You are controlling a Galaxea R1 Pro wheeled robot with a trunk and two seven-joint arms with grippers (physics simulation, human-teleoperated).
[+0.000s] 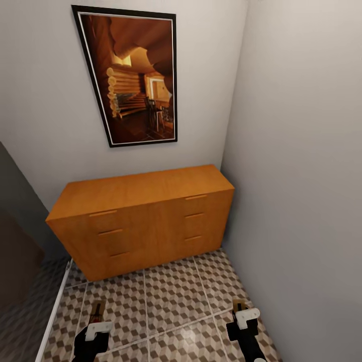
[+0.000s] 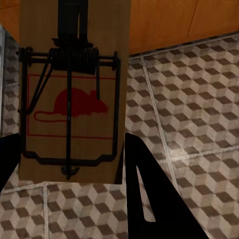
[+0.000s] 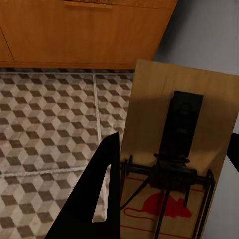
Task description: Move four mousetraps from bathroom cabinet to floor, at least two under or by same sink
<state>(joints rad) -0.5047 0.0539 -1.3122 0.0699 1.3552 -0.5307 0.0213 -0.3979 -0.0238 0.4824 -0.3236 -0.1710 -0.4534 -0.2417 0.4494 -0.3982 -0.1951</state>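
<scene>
Each claw grips a trap, so we should carry both level to the sink, which we judge lies elsewhere. Our left gripper point(image 1: 96, 318) pinches one mousetrap point(image 2: 72, 94); the right gripper point(image 1: 241, 307) pinches another mousetrap point(image 3: 177, 164). Both arms hang low over the bathroom floor point(image 1: 176, 296), before the cabinet point(image 1: 143, 221).

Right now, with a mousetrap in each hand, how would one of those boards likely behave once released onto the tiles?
The left hand's mousetrap is a flat wooden board, so probably stiff and light. Flat, it should lie still on the bathroom floor, not roll. Its wire spring looks delicate, possibly snappy.
</scene>
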